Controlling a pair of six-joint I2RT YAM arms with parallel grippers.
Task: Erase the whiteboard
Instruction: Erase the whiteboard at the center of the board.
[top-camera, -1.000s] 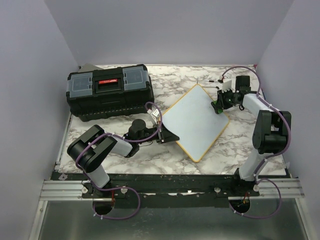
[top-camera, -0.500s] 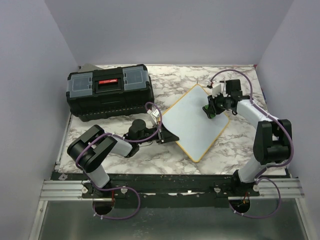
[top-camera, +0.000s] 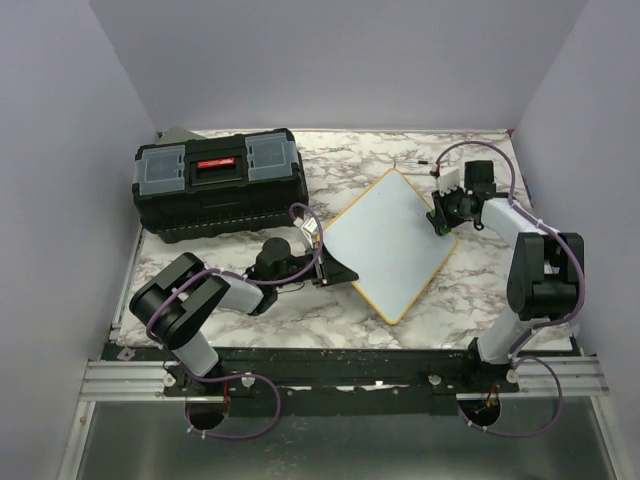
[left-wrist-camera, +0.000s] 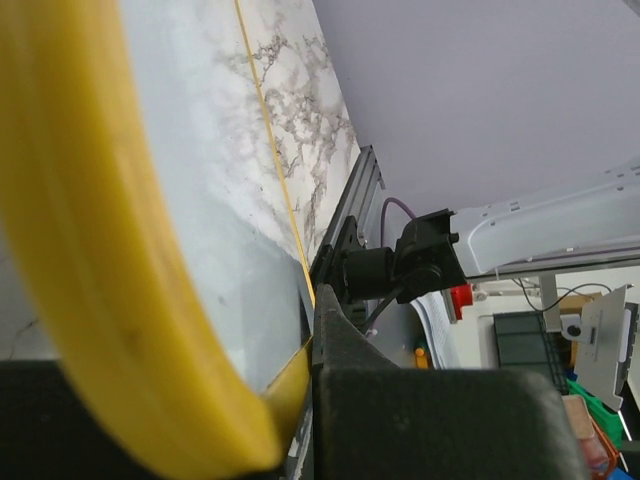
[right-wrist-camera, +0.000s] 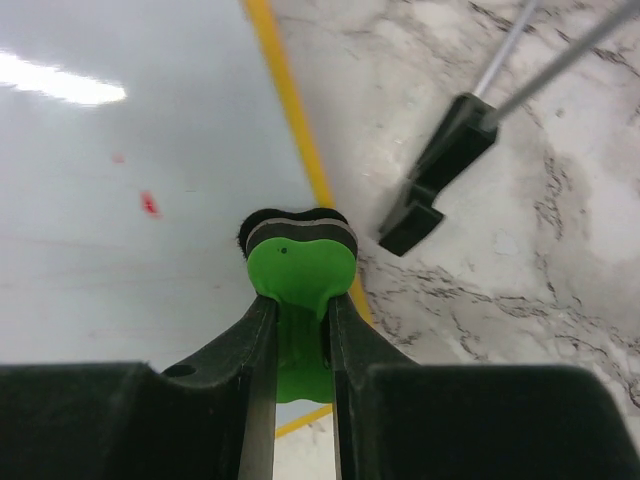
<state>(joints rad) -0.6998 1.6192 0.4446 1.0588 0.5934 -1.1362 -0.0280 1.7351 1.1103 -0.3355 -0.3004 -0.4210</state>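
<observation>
The whiteboard (top-camera: 392, 240) with its yellow frame lies as a diamond on the marble table. My left gripper (top-camera: 335, 272) is shut on its left corner; in the left wrist view the yellow frame (left-wrist-camera: 110, 300) fills the left side against my black finger (left-wrist-camera: 420, 420). My right gripper (top-camera: 441, 217) is shut on a green eraser (right-wrist-camera: 300, 275), which rests at the board's right edge. Small red marks (right-wrist-camera: 150, 203) show on the white surface (right-wrist-camera: 120, 200) left of the eraser.
A black toolbox (top-camera: 220, 180) with grey lid compartments stands at the back left. A thin metal rod with a black end (right-wrist-camera: 440, 170) lies on the table just right of the board. Purple walls close in on three sides.
My right gripper with the eraser swept left over the board's upper right part, then came back right to the board's edge. The left gripper and board stayed put.
</observation>
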